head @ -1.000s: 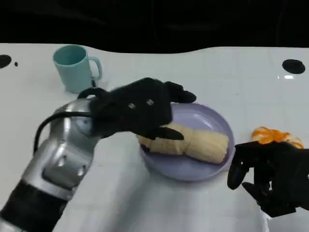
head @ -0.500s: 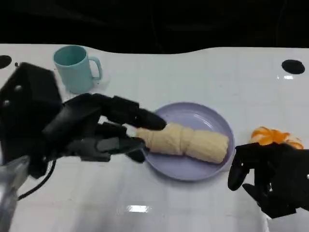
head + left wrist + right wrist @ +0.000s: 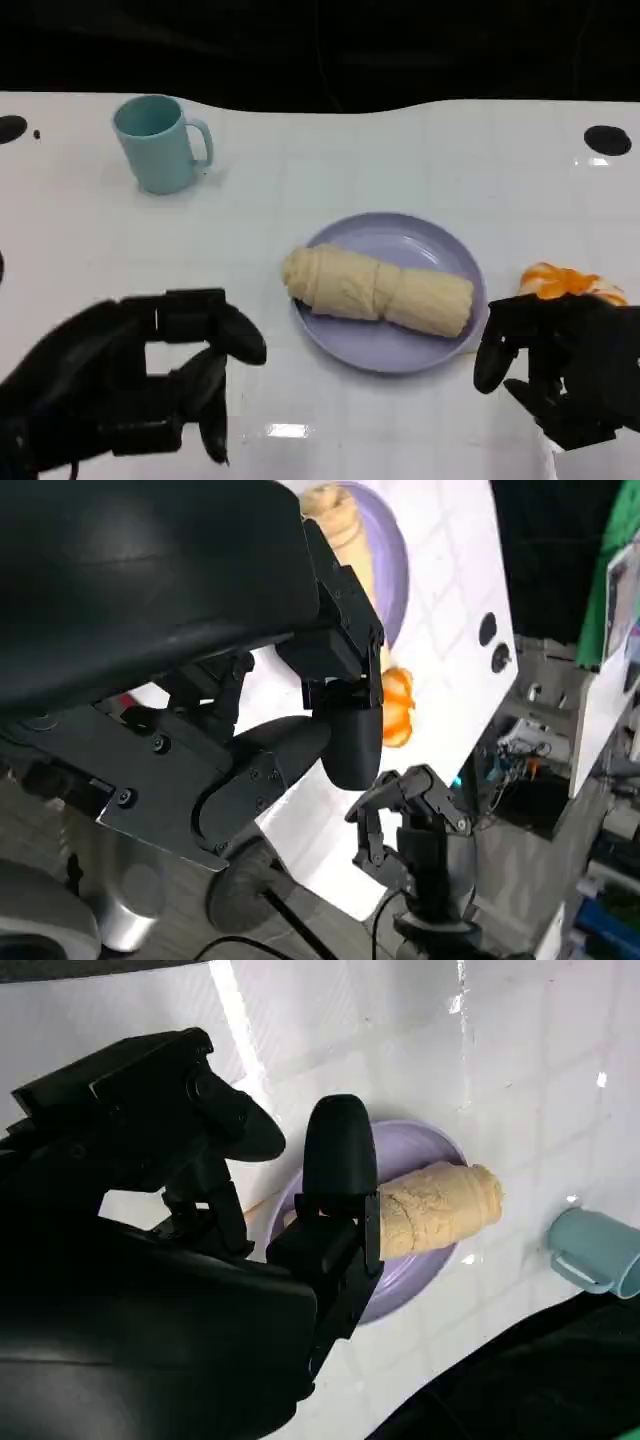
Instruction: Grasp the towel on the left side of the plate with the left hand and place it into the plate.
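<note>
The rolled cream towel lies across the lavender plate, one end poking just past the plate's rim on the side toward my left hand, the other end resting inside the rim on the side toward my right hand. My left hand is raised well above the white table, well apart from the plate on its near left side; it grasps nothing, its fingers loosely bent with a gap between them, pointing toward the plate. My right hand hovers just beside the plate's near right edge, fingers curled downward and holding nothing. Right behind that hand, to the right of the plate, an orange, peeled-looking fruit rests on the table. A teal mug stands upright beyond the plate and to its left, handle turned toward the plate. From my right wrist I see the towel lying in the plate past my own fingers, with the mug farther off.
</note>
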`<state>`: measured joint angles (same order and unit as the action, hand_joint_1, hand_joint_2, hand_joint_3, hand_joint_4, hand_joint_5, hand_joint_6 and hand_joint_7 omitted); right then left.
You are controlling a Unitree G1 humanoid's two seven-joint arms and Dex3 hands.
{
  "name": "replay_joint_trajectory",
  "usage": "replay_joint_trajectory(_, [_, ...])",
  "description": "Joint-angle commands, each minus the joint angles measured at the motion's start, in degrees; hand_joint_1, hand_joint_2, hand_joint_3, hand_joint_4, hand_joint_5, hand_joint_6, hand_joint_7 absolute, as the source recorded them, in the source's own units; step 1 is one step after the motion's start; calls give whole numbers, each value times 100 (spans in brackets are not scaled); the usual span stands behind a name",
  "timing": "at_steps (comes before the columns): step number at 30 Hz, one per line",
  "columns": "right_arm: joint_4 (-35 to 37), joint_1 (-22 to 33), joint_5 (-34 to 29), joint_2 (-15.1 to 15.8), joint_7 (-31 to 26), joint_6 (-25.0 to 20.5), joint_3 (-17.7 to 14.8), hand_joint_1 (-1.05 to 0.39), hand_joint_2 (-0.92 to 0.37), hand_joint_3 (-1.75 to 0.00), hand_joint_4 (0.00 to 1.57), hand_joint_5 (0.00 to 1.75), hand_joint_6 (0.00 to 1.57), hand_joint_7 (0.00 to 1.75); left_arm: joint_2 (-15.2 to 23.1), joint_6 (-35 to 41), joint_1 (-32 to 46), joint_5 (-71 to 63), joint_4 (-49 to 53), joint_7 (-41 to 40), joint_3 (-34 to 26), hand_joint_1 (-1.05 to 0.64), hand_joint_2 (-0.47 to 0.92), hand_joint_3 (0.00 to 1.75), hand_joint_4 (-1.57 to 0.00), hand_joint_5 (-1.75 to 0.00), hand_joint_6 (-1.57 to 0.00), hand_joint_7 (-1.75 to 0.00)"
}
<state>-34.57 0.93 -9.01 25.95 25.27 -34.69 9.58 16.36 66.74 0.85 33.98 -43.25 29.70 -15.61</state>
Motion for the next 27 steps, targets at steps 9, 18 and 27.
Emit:
replay_joint_trajectory(9, [55, 148, 140, 171, 52, 187, -260, -1, -59, -105, 72, 171, 70, 140, 236, -266, 81, 114, 367, -412, 381, -16, 65, 111, -80, -175, -68, -170])
replay_joint_trajectory(18, [107, 160, 155, 162, 34, 291, -273, 0, -58, -106, 71, 174, 70, 141, 452, -861, 42, -182, 869, -436, 875, -14, 59, 117, -79, -175, -80, -150])
replay_joint_trajectory(27, [89, 138, 197, 162, 30, 261, -307, 0, -58, -105, 71, 174, 69, 143, 553, -1051, 38, -207, 924, -460, 1003, -16, 56, 119, -80, -175, -81, -148])
